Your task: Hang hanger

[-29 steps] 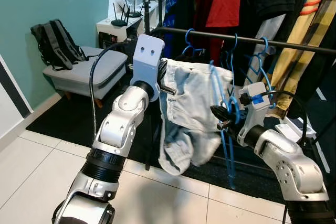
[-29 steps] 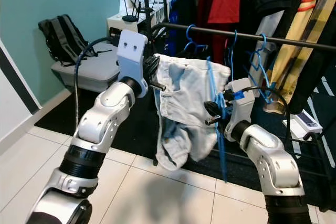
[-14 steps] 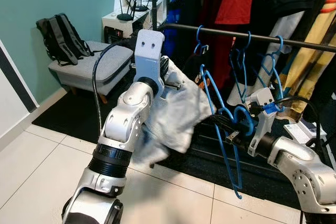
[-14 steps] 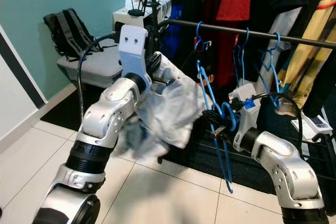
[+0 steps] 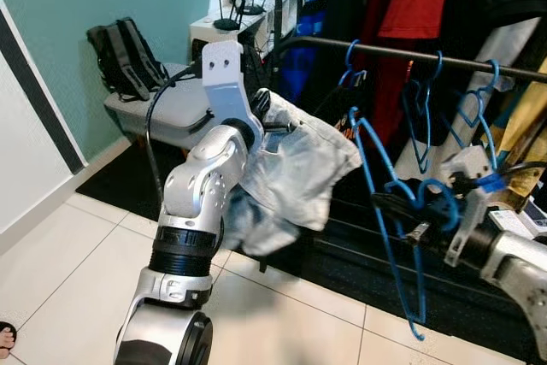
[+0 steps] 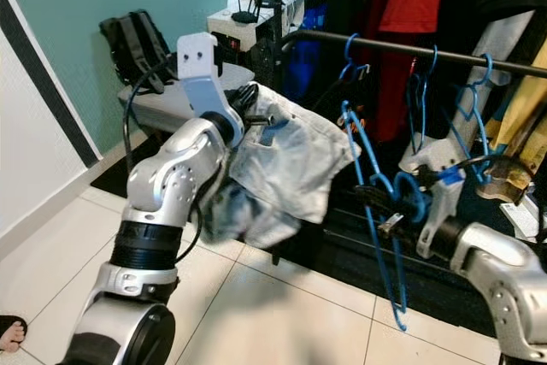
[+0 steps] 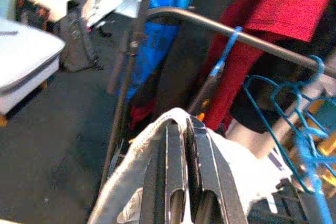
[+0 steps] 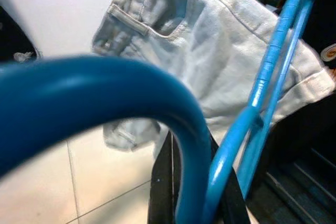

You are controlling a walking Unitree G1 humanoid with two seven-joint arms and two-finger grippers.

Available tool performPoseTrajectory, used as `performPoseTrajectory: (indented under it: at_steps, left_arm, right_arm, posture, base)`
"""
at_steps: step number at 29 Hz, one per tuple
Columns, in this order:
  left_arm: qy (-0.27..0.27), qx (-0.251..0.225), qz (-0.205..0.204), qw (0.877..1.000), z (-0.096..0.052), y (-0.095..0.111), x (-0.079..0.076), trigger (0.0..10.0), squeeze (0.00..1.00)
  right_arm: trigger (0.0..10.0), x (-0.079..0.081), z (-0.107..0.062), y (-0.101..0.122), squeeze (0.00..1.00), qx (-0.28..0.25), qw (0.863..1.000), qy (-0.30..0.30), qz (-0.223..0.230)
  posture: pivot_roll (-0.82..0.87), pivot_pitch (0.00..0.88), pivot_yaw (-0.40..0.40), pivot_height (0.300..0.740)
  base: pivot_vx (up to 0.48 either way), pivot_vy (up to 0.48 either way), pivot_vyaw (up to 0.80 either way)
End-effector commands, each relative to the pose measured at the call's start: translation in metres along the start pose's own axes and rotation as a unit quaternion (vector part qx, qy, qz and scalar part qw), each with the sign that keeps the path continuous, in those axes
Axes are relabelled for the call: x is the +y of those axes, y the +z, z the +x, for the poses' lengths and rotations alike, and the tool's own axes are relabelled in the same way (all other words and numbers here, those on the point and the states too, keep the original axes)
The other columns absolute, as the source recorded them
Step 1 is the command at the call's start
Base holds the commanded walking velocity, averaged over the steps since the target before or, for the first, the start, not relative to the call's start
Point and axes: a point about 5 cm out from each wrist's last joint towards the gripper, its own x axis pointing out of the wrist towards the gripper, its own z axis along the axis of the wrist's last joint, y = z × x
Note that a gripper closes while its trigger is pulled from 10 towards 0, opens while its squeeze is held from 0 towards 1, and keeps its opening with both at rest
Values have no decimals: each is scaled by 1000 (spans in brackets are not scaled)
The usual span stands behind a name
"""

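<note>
Our right end effector (image 5: pixel 402 211) pinches the blue hanger (image 5: pixel 385 211), which has come away from the pale jeans (image 5: pixel 295 168) and now hangs bare below the rail (image 5: pixel 410 55). Our left end effector (image 7: pixel 178 145), pressed together on the jeans' waistband, keeps them left of the hanger. The garment is off; we judge the hanger must next rise to the rail.

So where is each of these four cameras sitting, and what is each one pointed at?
Left eye, right eye: on the head, looking down at both silver arms, the pale shorts and the clothes rail.
Left wrist: along the left pincer, shut on the shorts, toward the rail.
Right wrist: along the right pincer, shut on the blue hanger, toward the shorts.
All four share the shorts.
</note>
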Motion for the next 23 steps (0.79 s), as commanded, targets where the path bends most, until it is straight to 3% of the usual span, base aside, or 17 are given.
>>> performPoseTrajectory:
  at_steps: [1,6,9,10,15,18,20,23]
  left_arm:
    - [15,-3,-31,999,4,7,-2,10000,0]
    - [26,4,-46,999,5,7,0,10000,0]
    - [27,3,-78,997,7,8,-8,10000,0]
    - [27,3,-78,997,7,8,-8,10000,0]
    - [13,-9,-114,993,7,8,-25,10000,0]
    - [13,-9,-114,993,7,8,-25,10000,0]
    - [14,-14,-126,992,8,10,-27,10000,0]
    - [20,-17,-128,991,9,10,-26,10000,0]
  right_arm:
    - [10000,11,-9,0,0,19,999,39,-2]
    - [10000,20,-14,-5,0,46,997,69,1]
    - [10000,42,-21,-14,0,94,987,133,11]
    - [10000,42,-21,-14,0,94,987,133,11]
    - [10000,76,-5,-17,0,104,971,216,18]
    - [10000,76,-5,-17,0,104,971,216,18]
    - [10000,78,9,-15,0,92,972,216,11]
    - [10000,77,16,-14,0,88,973,211,8]
  posture:
    - [-130,0,35,740]
    - [-133,0,36,740]
    - [-141,0,46,740]
    - [-141,0,46,740]
    - [-132,0,44,740]
    - [-132,0,44,740]
    - [-129,0,42,740]
    - [-126,0,39,740]
  base:
    - [0,0,0]
    - [0,0,0]
    - [0,0,0]
    - [0,0,0]
    - [0,0,0]
    - [0,0,0]
    - [0,0,0]
    - [0,0,0]
